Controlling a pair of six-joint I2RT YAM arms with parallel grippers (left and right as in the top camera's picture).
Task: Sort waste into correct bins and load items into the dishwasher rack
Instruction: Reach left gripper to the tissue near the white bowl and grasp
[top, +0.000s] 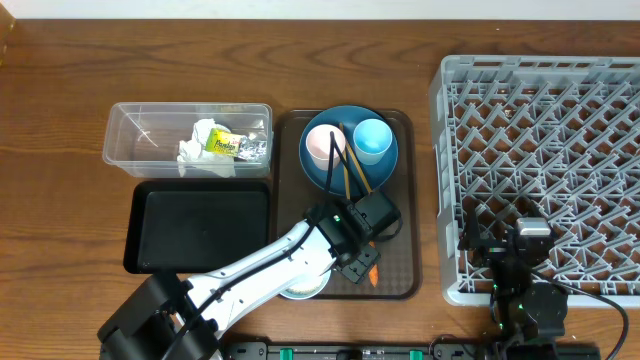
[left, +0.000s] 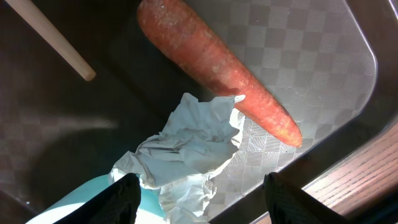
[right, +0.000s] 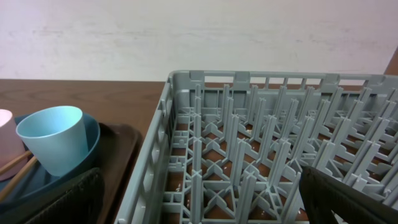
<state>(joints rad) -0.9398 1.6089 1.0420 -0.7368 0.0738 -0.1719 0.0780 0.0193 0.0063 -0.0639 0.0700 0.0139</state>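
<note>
On the brown tray, an orange carrot (left: 217, 68) (top: 372, 273) lies beside a crumpled white paper wad (left: 186, 149). My left gripper (left: 205, 208) (top: 362, 252) hangs open just over them, the wad lying loosely between its fingers (left: 124, 199). The white bowl's pale blue side (left: 81, 199) (top: 300, 286) shows beside the left finger. The blue plate (top: 350, 150) carries a pink cup (top: 323, 145), a light blue cup (top: 372, 138) (right: 56, 140) and chopsticks (top: 345, 165). Over the grey rack's (top: 540, 150) (right: 261, 137) front left part, my right gripper (right: 199, 208) (top: 510, 245) stands open and holds nothing.
The clear tub (top: 135, 135) at the back left holds paper wads and a yellow-green wrapper (top: 222, 142). The black tray (top: 200, 228) sits in front of it. The brown tray's raised rim (left: 323, 155) runs close to my left gripper's right finger. A chopstick end (left: 53, 40) lies nearby.
</note>
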